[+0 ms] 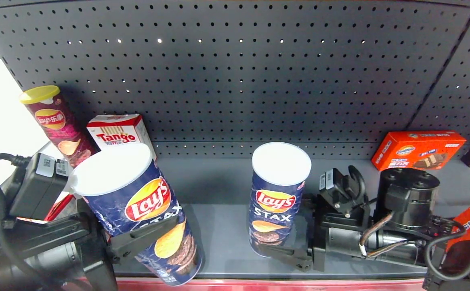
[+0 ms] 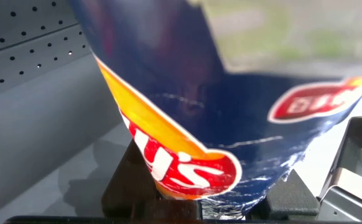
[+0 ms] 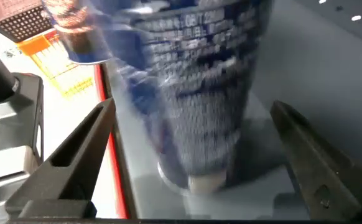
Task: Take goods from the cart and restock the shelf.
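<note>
At shelf (image 1: pixel 219 226) front-left edge: left tool (image 1: pixel 144 234) clamps tilted blue can (image 1: pixel 138 202), not yet stood.
Mid-shelf: second can (image 1: pixel 277 198) upright; right tool (image 3: pixel 193 112) spread open around it.
Progress: one stocked, one left.

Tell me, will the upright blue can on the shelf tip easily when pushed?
Likely yes: the upright can is tall on a narrow base. Once down, its round body would probably roll along the shelf.

left claw (image 1: pixel 132 226) clamped on can (image 1: pixel 146 200) | right claw (image 3: pixel 193 155) spread wide
</note>
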Controlling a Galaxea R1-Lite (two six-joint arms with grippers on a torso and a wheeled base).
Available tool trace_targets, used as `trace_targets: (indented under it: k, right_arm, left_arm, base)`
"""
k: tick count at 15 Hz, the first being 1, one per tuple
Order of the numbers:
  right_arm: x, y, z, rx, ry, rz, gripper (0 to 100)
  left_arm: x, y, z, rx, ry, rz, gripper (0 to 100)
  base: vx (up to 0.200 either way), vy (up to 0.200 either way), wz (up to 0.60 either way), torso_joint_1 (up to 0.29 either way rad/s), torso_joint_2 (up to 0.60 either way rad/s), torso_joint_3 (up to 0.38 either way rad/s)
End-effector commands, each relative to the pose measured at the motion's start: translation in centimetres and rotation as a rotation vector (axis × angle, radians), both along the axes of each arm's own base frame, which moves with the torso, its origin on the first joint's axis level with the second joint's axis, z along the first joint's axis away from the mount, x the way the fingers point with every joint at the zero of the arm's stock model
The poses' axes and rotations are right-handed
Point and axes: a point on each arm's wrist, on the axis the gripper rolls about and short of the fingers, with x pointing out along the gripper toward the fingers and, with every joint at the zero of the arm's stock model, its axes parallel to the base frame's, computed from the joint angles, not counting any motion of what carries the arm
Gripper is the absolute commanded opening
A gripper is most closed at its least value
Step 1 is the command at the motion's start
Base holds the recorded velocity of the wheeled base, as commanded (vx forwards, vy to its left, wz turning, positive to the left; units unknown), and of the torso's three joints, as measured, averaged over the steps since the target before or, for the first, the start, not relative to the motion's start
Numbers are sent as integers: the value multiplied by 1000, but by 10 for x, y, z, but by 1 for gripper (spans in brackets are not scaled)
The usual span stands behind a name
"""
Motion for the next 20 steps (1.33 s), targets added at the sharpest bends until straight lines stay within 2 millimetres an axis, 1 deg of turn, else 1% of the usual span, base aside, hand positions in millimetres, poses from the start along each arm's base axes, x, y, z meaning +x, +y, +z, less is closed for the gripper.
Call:
trace_targets:
  k: [1, 2, 4, 5, 6, 7, 8, 9, 10, 11, 12, 13, 15, 16, 17, 18, 19, 20]
  right_arm:
    - [-10, -13, 11, 23, -29, -16, 100]
    - [-21, -35, 20, 43, -48, -61, 100]
    - [-36, -56, 31, 71, -92, -101, 100]
    - [-41, -61, 35, 82, -106, -108, 100]
    - [-57, -73, 43, 107, -139, -127, 100]
    - [-65, -81, 47, 124, -159, -160, 100]
    - [-67, -83, 49, 130, -165, -177, 100]
    - [-74, -89, 55, 154, -186, -254, 100]
    - [-79, -94, 57, 164, -200, -329, 100]
    - [-86, -99, 58, 164, -201, -441, 100]
    - [-86, -99, 58, 164, -201, -441, 100]
    - [-101, -112, 49, 133, -177, -601, 100]
    - [-121, -123, 37, 104, -156, -690, 100]
    - [-137, -133, 21, 57, -125, -763, 100]
    - [-148, -140, 11, 42, -115, -766, 100]
    - [-154, -145, 7, 43, -108, -768, 100]
    - [-165, -152, 1, 63, -70, -773, 100]
    - [-172, -156, -7, 63, -35, -764, 100]
  left_arm:
    - [0, 0, 0, 0, 0, 0, 0]
    - [0, 0, -1, 1, 2, 0, 0]
    - [0, 0, 0, 0, 0, 0, 0]
    - [0, 0, 0, -1, 0, 0, 0]
    - [0, 0, 0, -1, 2, 0, 0]
    - [0, 0, 0, -2, 3, 0, 0]
    - [0, 0, 0, -5, 6, 0, 0]
    - [0, 0, 1, -14, 12, 3, 0]
    - [0, 0, 1, -16, 10, 3, 0]
    - [0, 0, 2, -19, 9, 3, 0]
    - [0, 0, 2, -19, 9, 3, 0]
    - [0, 0, 2, -18, 10, 3, 0]
    - [-2, 1, 2, -20, 6, 3, 0]
    - [-2, 1, 2, -21, 4, 3, 0]
    - [-2, 1, 3, -20, 2, 3, 0]
    - [-2, 1, 3, -21, 1, 3, 0]
    - [-2, 1, 3, -22, -1, -1, 0]
    - [-3, 1, 3, -22, -1, 1, 0]
  base:
    - [0, 0, 0, 0, 0, 0]
    - [0, 0, 0, 0, 0, 0]
    - [0, 0, 0, 0, 0, 0]
    - [0, 0, 0, 0, 0, 0]
    - [0, 0, 0, 0, 0, 0]
    - [0, 0, 0, 0, 0, 0]
    - [0, 0, 0, 0, 0, 0]
    - [0, 0, 0, 0, 0, 0]
    - [0, 0, 0, 0, 0, 0]
    - [0, 0, 0, 0, 0, 0]
    - [0, 0, 0, 0, 0, 0]
    - [0, 0, 0, 0, 0, 0]
    - [0, 0, 0, 0, 0, 0]
    - [0, 0, 0, 0, 0, 0]
    - [0, 0, 0, 0, 0, 0]
    - [0, 0, 0, 0, 0, 0]
    - [0, 0, 0, 0, 0, 0]
    - [0, 0, 0, 0, 0, 0]
